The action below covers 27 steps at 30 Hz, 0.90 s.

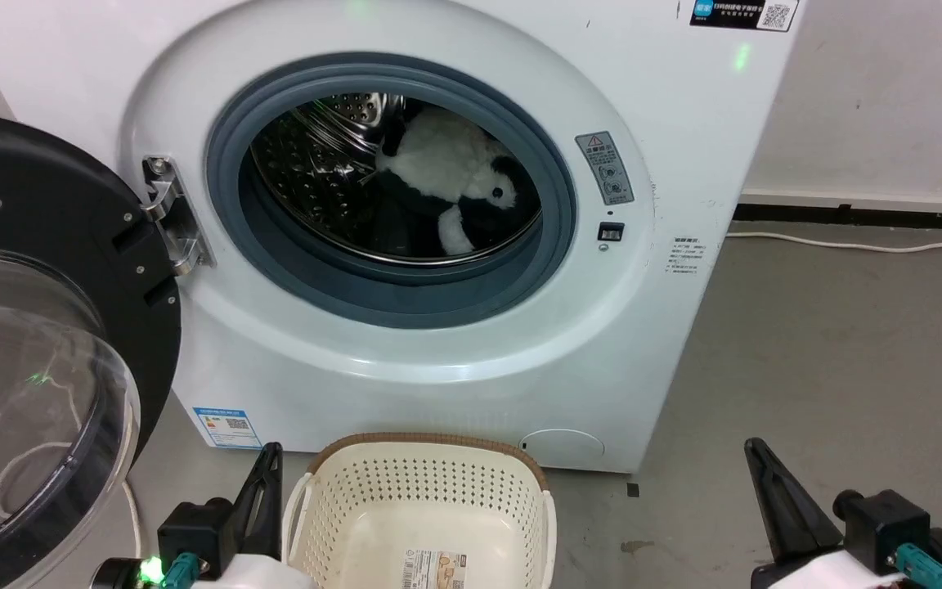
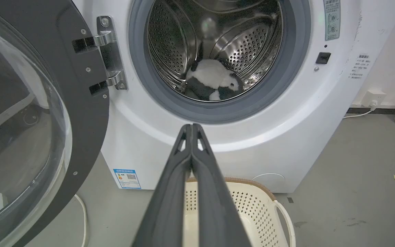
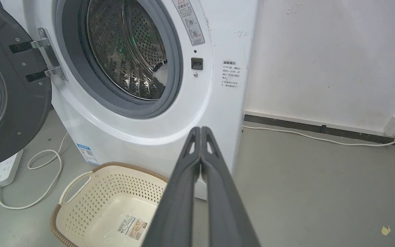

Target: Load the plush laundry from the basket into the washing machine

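**Inside now: plush panda point(image 1: 446, 159) lies in the steel drum point(image 1: 307, 172)**

Squarely before me stands the white front-loading washing machine point(image 1: 455, 384) on the grey floor point(image 1: 806, 368). Its black-framed bubble door point(image 1: 29, 204) is swung wide open to my left on a metal hinge point(image 1: 168, 213). Past the grey rubber seal point(image 1: 405, 294), the perforated steel drum holds the plush panda. The toy rests toward the drum's lower right side, white body uppermost and dark-eared head to the right. On the floor just in front of the washer sits the cream perforated basket point(image 1: 405, 491) with its brown woven-look rim. A paper label point(image 1: 436, 570) shows on its floor. My left pincer point(image 2: 191, 128) hangs beside the basket's left edge, clenched, fingers pressed together and gripping nothing. My right pincer point(image 3: 201, 129) hovers over the floor well to the basket's right, likewise clenched on nothing.
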{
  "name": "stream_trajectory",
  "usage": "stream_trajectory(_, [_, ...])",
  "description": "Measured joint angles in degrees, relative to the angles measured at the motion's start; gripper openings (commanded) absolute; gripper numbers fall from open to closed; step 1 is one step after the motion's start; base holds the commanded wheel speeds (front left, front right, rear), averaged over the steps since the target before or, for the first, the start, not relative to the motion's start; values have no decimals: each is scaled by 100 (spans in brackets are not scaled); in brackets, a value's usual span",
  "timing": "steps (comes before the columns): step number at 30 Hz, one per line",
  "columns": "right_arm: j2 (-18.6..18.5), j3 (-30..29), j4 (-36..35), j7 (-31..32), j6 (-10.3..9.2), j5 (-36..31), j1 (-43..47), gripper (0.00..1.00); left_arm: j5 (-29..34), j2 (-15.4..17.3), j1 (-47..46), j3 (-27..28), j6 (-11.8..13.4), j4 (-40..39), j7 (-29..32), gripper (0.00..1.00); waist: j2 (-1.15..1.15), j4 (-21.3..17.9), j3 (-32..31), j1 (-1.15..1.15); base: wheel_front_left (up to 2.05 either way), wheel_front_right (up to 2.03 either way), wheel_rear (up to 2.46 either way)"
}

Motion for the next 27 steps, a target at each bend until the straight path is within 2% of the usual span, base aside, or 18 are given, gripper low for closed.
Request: stream_trajectory(27, [0, -5, -101, 316, 0, -144, -146, 0, 216, -49, -119, 96, 35, -167, 313, 0, 0, -42, 56, 0, 0, 0, 0])
